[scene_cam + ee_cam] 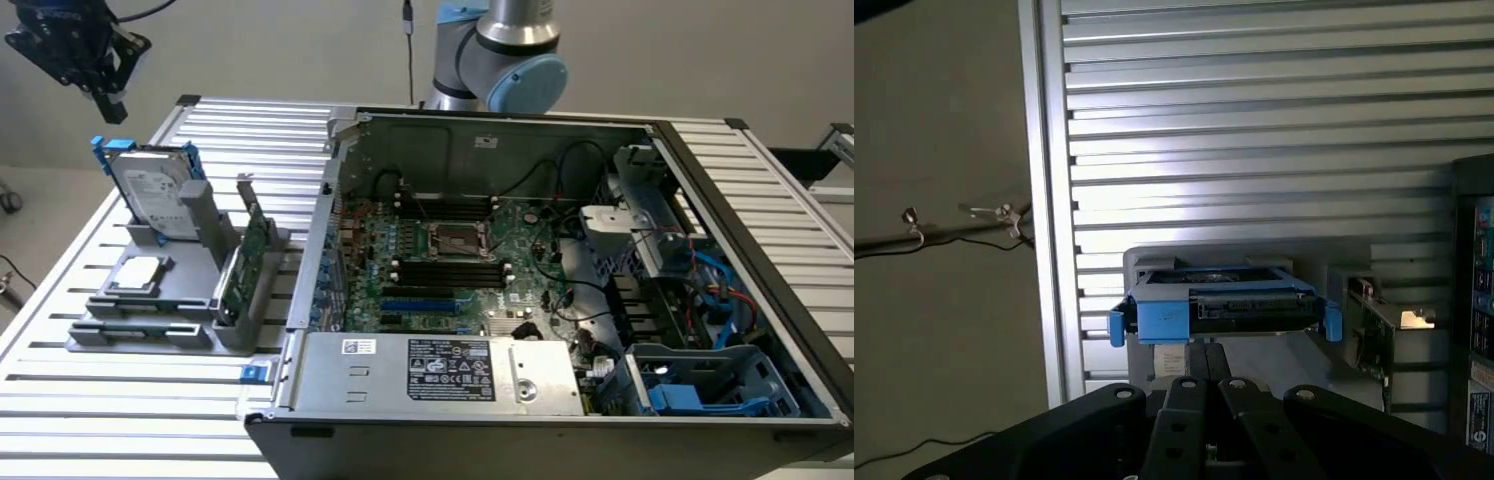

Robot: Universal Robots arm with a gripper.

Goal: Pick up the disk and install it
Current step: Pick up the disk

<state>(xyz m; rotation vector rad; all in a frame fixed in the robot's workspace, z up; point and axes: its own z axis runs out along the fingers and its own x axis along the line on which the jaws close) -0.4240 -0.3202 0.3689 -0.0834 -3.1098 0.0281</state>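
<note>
Gripper (110,100) jaws closed, empty. Disk (151,190) stands on end, long axis seemingly near-vertical; white label print illegible.

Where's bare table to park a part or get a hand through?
Free: table slats nearer the camera than the grey holder; slats on the exterior view's left of it; strip on the exterior view's right of the computer case. Crowded: holder-to-case gap, and inside the case.

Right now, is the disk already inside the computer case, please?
No, the disk stands upright in the grey holder on the slatted table, outside the computer case, to the exterior view's left.
</note>
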